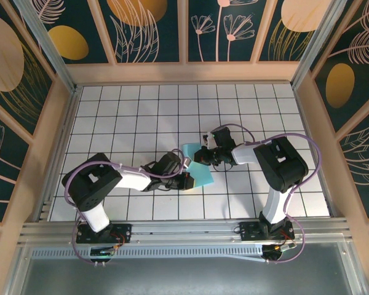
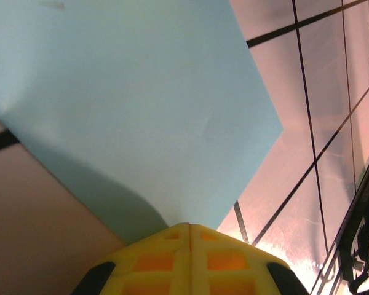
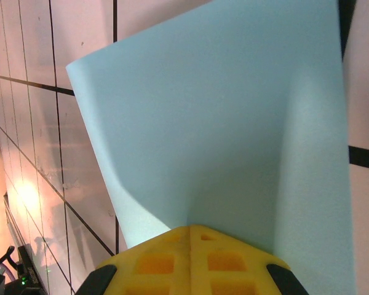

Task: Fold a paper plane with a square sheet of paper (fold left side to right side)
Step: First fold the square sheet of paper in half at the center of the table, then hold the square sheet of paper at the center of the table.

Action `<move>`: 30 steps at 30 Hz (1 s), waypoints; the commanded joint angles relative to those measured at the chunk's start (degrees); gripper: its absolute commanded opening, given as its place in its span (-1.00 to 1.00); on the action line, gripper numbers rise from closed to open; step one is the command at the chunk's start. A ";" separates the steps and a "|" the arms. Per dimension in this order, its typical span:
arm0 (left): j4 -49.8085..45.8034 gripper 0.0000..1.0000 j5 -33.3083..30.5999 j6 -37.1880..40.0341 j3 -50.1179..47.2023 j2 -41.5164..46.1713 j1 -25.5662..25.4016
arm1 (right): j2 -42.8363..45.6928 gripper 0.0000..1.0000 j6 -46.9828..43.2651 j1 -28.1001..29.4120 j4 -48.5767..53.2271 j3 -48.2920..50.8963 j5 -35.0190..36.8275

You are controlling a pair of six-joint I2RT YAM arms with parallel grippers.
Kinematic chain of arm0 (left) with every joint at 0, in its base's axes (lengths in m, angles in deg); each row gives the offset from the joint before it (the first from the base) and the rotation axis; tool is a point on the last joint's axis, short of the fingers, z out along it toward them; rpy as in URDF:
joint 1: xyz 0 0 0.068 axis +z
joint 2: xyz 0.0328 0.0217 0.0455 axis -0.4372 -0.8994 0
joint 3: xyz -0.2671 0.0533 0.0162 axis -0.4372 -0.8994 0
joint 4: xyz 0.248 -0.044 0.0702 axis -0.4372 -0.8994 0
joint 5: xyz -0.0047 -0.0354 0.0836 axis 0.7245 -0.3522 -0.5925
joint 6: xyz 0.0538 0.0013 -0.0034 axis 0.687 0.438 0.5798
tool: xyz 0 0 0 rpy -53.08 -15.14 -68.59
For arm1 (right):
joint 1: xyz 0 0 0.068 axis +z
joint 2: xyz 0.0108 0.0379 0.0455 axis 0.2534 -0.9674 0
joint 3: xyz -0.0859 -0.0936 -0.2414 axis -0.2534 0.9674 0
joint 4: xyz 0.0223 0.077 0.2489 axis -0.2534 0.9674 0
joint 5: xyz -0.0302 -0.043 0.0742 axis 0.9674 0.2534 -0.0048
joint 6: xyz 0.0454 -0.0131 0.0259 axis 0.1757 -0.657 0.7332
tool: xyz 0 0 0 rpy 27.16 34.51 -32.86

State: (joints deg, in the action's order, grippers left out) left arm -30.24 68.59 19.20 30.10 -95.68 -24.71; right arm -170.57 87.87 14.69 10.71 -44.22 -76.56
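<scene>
No words, nos. or signs to read anywhere. The square sheet of paper (image 2: 141,104) is plain blue, no print. The surface (image 1: 123,117) has just black lines. The wall pics (image 1: 147,24) are plants & round blobs, no letters.

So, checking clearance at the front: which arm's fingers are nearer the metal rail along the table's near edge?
Left. The left fingers press on the square sheet of paper at its near end, closer to the metal rail; the right fingers press on it around its middle.
</scene>
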 commanded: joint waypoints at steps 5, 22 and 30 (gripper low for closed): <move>-6.54 -1.00 2.53 -1.80 -3.93 2.99 -1.73 | -3.21 -1.00 -1.14 0.43 4.50 2.14 3.35; -9.96 -1.00 2.83 -0.76 6.37 5.90 10.11 | -1.92 -1.00 0.35 1.23 3.35 3.25 3.12; -7.76 -1.00 4.08 -0.63 12.19 -4.42 10.03 | -2.18 -1.00 0.39 1.31 3.51 2.89 2.96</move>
State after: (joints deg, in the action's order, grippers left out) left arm -39.22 70.82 17.95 40.68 -97.93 -14.61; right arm -170.46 88.09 14.75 9.05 -43.41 -76.78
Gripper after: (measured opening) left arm 0.043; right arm 0.049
